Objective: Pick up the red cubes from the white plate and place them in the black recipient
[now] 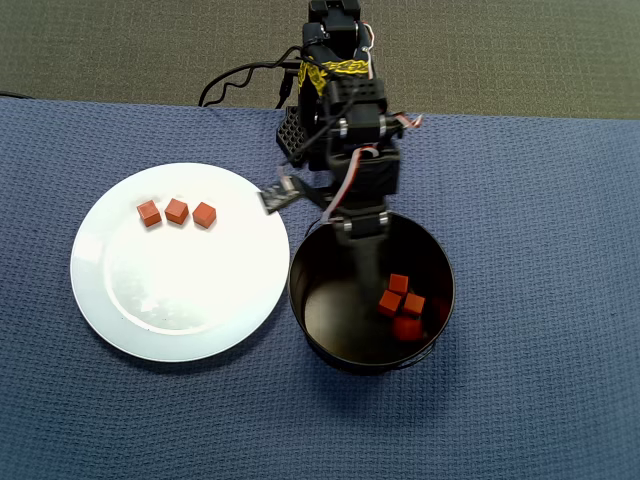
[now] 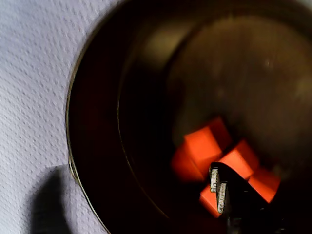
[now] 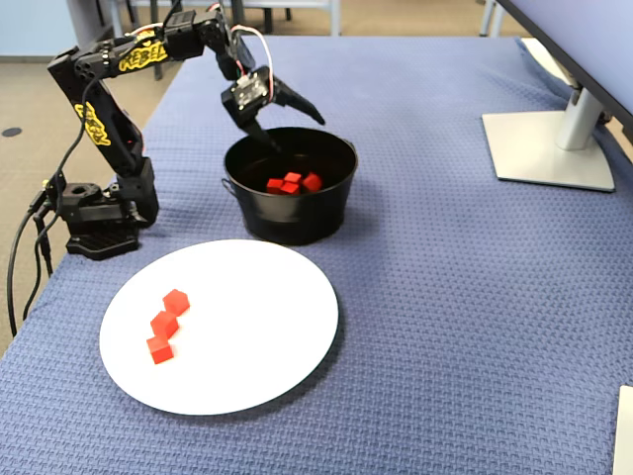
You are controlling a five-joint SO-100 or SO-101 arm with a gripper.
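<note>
Over the black pot (image 3: 290,193), the gripper (image 3: 294,131) hangs with jaws spread apart and empty; the fixed view shows the two fingers splayed above the rim. Release looks done: a cluster of red cubes (image 1: 401,303) sits on the pot floor, four by the overhead view's count, though the wrist view is too blurred to confirm.

Three more red cubes (image 1: 176,212) lie in a short row on the white plate (image 1: 130,305), near its far edge in the overhead view, close together.

Judged next step: lift clear of the pot wall before swinging toward the plate, since the walls are tall and straight. Take an end cube first; the tight spacing leaves little room for a finger between neighbours.

Cubes are matte, sharp-edged and should grip well. Plate is glossy with a shallow rim, so a nudged cube will likely slide. Pot interior is dark and reflective. Tabletop (image 1: 540,400) is covered in blue waffle-textured cloth.
</note>
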